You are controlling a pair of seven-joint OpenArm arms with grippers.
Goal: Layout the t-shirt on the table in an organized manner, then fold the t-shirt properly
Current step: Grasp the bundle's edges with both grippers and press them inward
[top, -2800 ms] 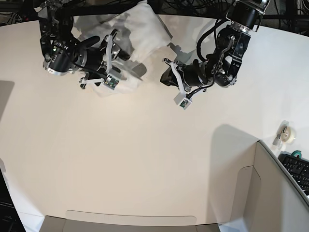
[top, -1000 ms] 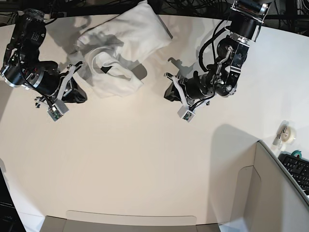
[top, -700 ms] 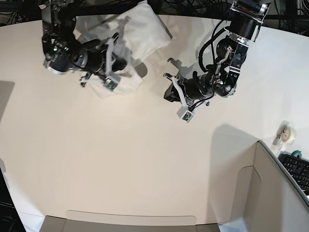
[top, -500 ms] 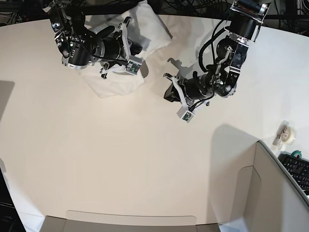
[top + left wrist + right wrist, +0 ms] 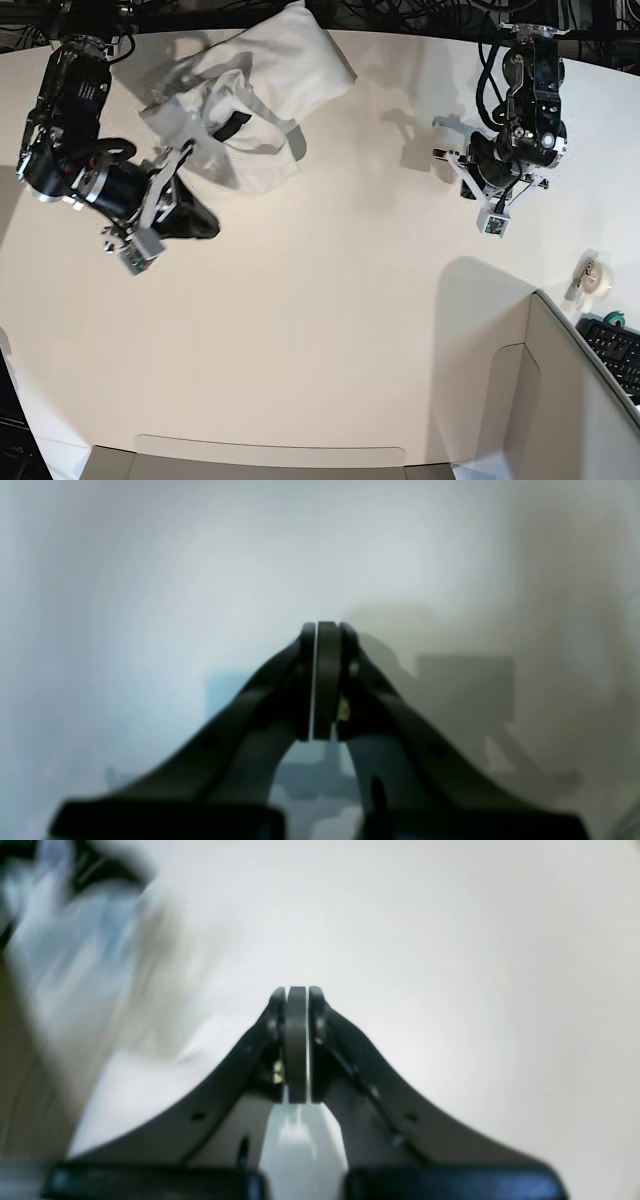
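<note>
Near edge, base view: grey panel [image 5: 560,400] at my left corner, keyboard [image 5: 615,350] behind it, tape roll [image 5: 590,275] just beyond. None of it sits in my way.

My right gripper [image 5: 205,225] is pinched fully closed on nothing, high over the bare table [image 5: 320,330], just beside the t-shirt's [image 5: 255,100] near edge but apart from it. My left gripper [image 5: 447,160] is also closed and empty, well apart from the cloth.

T-shirt is a crumpled heap at the far edge, nearer my right arm. Long axis runs diagonally, from near my right gripper out to the far edge. Dark neck label [image 5: 230,125] shows mid-heap. Print not visible.
</note>
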